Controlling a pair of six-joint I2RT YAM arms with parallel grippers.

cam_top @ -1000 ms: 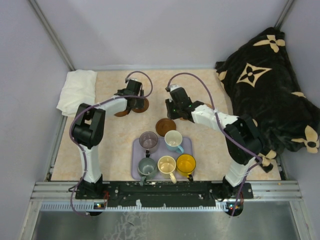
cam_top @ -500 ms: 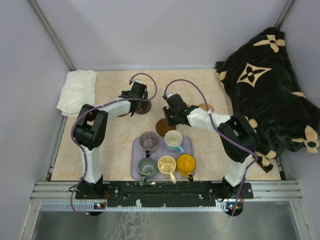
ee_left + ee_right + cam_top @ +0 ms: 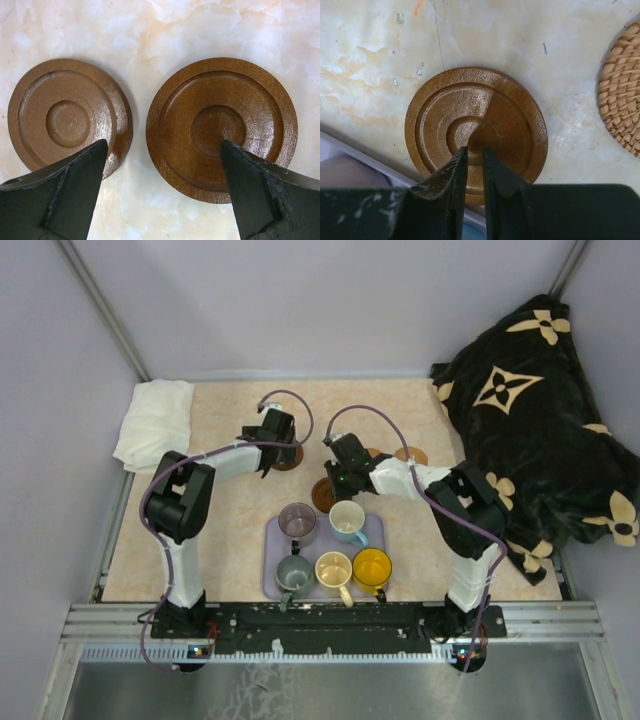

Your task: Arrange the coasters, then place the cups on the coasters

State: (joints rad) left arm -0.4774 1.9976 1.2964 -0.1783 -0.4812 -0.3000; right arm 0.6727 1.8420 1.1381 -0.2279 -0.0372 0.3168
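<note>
Two dark brown coasters (image 3: 67, 117) (image 3: 220, 122) lie side by side on the marble table, a narrow gap between them. My left gripper (image 3: 162, 150) hangs open above them, one finger over each disc. Another dark coaster (image 3: 475, 125) lies just beyond the tray, and my right gripper (image 3: 474, 149) is shut over its centre with nothing between the fingers. From above, the left gripper (image 3: 275, 452) and right gripper (image 3: 335, 480) are near mid-table. On the tray stand the cups: purple-grey (image 3: 297, 521), light blue (image 3: 347, 520), grey-green (image 3: 294, 572), cream (image 3: 333, 569), orange-yellow (image 3: 371, 566).
The lavender tray (image 3: 375, 530) sits at the near middle. Two tan woven coasters (image 3: 410, 455) (image 3: 375, 453) lie right of the right gripper; one shows at the right wrist view's edge (image 3: 622, 115). A white cloth (image 3: 155, 420) is back left, a black blanket (image 3: 530, 420) at right.
My right gripper has swung nearer, from the tan coasters to above the dark coaster by the tray. The left gripper shifted slightly right, still open.
</note>
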